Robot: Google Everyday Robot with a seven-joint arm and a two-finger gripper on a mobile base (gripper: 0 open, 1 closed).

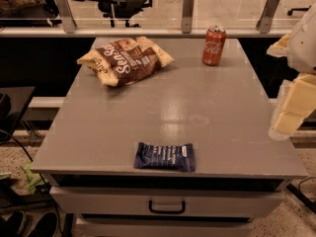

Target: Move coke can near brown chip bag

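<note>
Here, coke can (214, 45) upright back-right, brown chip bag (126, 59) back-left, blue wrapper (164, 156) front, gripper (286, 123) at right edge, grip unclear.

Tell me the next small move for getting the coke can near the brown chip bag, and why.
Probably reach the gripper from beside the right edge of the table toward the coke can, which stands upright at the far right. The can is apart from the brown chip bag at the far left, and the gripper is well short of it, so approaching the can likely comes first.

An office, shown by a swivel chair (123, 1) behind a glass partition (217, 6); hand (286, 125) at right edge.
</note>
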